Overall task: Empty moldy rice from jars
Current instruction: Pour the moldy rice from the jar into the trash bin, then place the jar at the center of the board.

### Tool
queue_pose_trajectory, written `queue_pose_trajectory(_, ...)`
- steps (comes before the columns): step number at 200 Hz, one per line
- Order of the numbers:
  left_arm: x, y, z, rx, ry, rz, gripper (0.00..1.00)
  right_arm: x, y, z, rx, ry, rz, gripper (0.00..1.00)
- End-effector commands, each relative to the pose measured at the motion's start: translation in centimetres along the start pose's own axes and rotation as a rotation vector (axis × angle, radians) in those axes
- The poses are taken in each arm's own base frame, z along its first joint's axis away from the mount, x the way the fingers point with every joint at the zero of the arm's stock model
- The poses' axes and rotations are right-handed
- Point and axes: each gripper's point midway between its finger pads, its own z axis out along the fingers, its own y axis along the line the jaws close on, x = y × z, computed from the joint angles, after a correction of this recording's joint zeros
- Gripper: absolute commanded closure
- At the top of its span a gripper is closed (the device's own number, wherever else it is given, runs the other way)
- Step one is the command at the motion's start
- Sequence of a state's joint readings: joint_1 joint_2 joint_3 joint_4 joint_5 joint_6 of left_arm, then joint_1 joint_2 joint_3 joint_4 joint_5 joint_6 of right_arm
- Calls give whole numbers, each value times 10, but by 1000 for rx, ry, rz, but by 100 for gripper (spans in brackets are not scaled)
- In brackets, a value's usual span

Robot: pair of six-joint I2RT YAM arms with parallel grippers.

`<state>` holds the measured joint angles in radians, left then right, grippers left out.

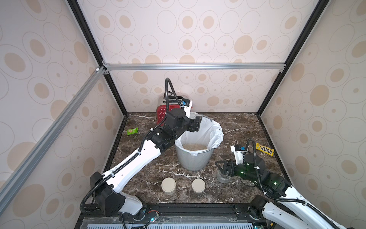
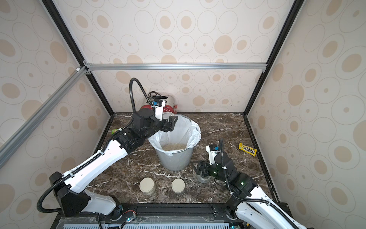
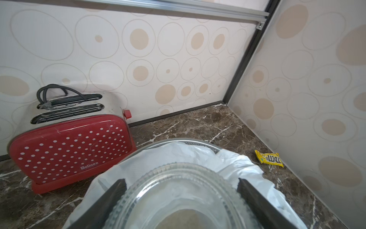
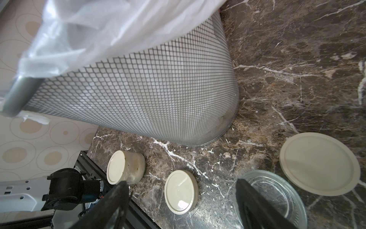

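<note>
The mesh bin (image 1: 193,160) stands upright at centre frame in both top views. It has a white liner, and pale rice (image 1: 195,147) lies in its bottom. Above its far rim the left pincer (image 3: 181,182) is clamped on a clear jar (image 3: 178,200). The jar's round face looks at the wrist camera, and I cannot tell its tilt. At lower right the right pincer (image 1: 222,169) is spread wide over an empty open jar (image 4: 281,188), which stands upright, mouth up. Whether they touch is unclear. A lidded jar (image 1: 168,185) stands upright at lower centre on the counter (image 1: 237,126). Another lidded jar stands upright beside it. A loose lid (image 4: 319,163) lies flat just beside the open jar.
</note>
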<state>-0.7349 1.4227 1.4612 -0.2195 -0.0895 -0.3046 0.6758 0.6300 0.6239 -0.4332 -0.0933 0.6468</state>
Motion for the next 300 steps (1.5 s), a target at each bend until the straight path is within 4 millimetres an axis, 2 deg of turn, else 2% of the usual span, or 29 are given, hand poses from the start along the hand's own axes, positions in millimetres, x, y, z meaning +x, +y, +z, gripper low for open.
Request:
queue_pose_trajectory(1, -30, 1, -13, 57, -105, -94, 46, -2, 0, 0, -1, -15, 8, 13)
queue_pose_trajectory(14, -33, 4, -11, 82, -134, -161, 48, -2, 1, 0, -6, -13, 10, 13)
queue_pose_trajectory(43, -29, -2, -13, -10, -72, 30, 48, -3, 2, -2, 0, -10, 1, 13)
queue_pose_trajectory(56, -31, -2, -15, 36, -95, -58, 46, -3, 1, -3, 3, -12, 0, 13)
queue_pose_trajectory(72, -40, 8, -15, 123, -168, -266, 46, -3, 1, -3, -1, -18, 5, 13)
queue_pose_trajectory(80, -43, 11, -16, 143, -194, -314, 47, -3, 1, -2, -3, -18, 8, 13)
queue_pose_trajectory(113, -55, 6, -22, 162, -196, -293, 47, -2, 1, -3, -1, -14, 3, 13)
queue_pose_trajectory(173, -53, 8, -25, 152, -201, -291, 47, -3, 4, -2, -15, -15, 0, 13)
queue_pose_trajectory(203, -54, 8, -25, 152, -206, -310, 47, -10, 13, -11, -37, -25, -26, 13)
queue_pose_trajectory(223, -57, 8, -27, 165, -231, -345, 47, -24, 26, -22, -83, -77, -49, 13)
queue_pose_trajectory(244, -59, 9, -28, 169, -244, -384, 46, -45, 50, -37, -186, -170, -67, 15)
queue_pose_trajectory(276, -72, 9, -35, 202, -299, -511, 46, -82, 92, -62, -342, -304, -121, 20)
queue_pose_trajectory(300, -79, 19, -41, 176, -325, -650, 46, -113, 126, -74, -440, -392, -193, 26)
